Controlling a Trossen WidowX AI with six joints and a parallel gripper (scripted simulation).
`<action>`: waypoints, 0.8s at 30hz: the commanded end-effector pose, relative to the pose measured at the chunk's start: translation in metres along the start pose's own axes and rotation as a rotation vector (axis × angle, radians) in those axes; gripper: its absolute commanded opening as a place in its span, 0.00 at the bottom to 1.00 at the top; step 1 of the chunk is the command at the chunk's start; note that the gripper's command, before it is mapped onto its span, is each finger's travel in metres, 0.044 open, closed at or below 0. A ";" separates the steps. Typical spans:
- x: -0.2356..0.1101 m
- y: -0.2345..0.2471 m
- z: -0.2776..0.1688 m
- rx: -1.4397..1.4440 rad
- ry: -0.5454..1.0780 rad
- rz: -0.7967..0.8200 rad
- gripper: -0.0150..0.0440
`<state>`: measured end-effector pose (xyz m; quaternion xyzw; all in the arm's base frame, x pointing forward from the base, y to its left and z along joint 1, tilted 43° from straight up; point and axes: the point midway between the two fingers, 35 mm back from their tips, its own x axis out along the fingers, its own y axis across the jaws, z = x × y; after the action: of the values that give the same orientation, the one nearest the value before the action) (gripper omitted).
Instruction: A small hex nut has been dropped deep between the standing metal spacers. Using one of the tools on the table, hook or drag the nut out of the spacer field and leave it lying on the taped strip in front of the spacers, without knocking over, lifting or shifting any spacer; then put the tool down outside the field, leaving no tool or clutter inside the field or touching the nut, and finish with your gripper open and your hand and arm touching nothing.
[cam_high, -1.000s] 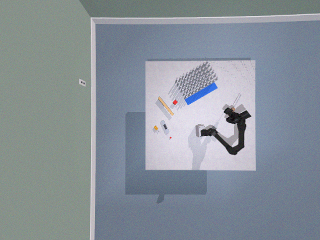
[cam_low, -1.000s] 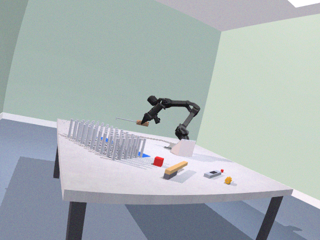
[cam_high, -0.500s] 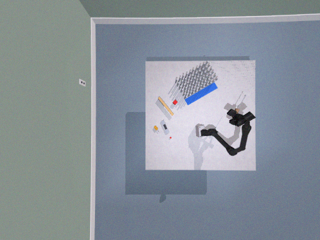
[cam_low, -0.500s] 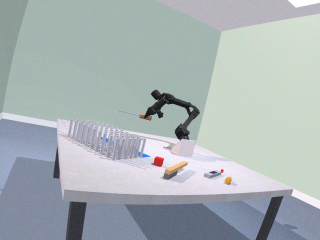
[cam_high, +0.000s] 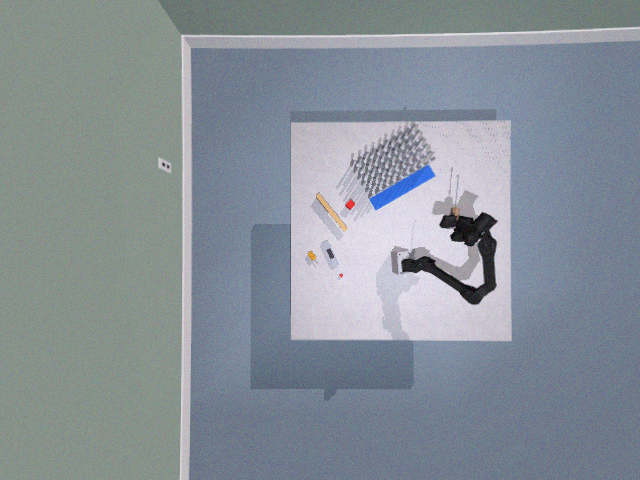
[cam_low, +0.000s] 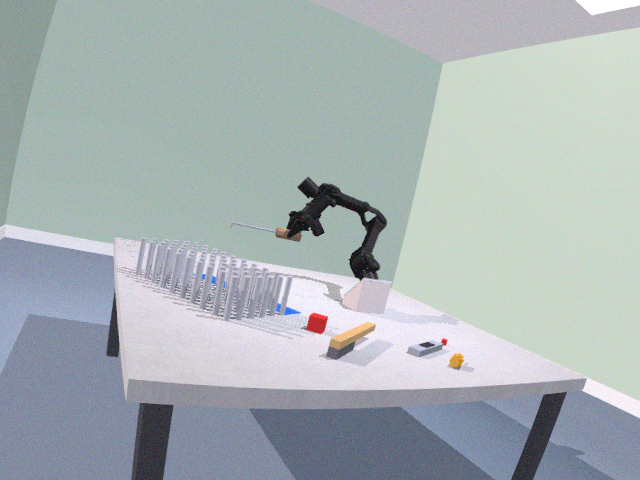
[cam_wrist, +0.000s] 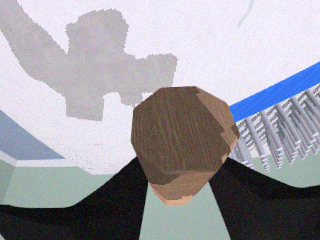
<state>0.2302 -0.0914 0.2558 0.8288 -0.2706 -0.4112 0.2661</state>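
Note:
My gripper (cam_high: 454, 217) (cam_low: 292, 233) (cam_wrist: 175, 156) is shut on the wooden handle (cam_low: 282, 233) (cam_wrist: 180, 135) of a hook tool, high above the table. The tool's thin metal rod (cam_low: 253, 227) (cam_high: 451, 180) points away from the hand, with a small bent tip at its far end. The standing metal spacers (cam_high: 395, 157) (cam_low: 206, 279) (cam_wrist: 280, 132) stand in rows, to the left of the hand in the top and exterior views. The blue taped strip (cam_high: 402, 187) (cam_low: 286, 310) (cam_wrist: 280, 92) lies along their front. The hex nut cannot be made out among the spacers.
A red cube (cam_high: 349, 204) (cam_low: 316, 322) lies near the spacers' corner. Beyond it are a tan-topped brush or bar (cam_high: 330, 211) (cam_low: 352, 335), a grey device (cam_high: 329, 254) (cam_low: 425, 347), a yellow piece (cam_high: 311, 255) (cam_low: 456, 360) and a small red piece (cam_high: 340, 275) (cam_low: 444, 341). A pale block (cam_high: 396, 261) (cam_low: 369, 296) stands by the arm's base.

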 end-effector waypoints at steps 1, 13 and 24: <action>0.002 -0.024 -0.004 -0.107 0.003 -0.065 0.25; -0.003 -0.110 -0.006 -0.428 -0.003 -0.284 0.25; -0.005 -0.135 -0.001 -0.522 -0.009 -0.342 0.25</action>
<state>0.2591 0.0069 0.1731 0.7662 -0.0216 -0.5072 0.3938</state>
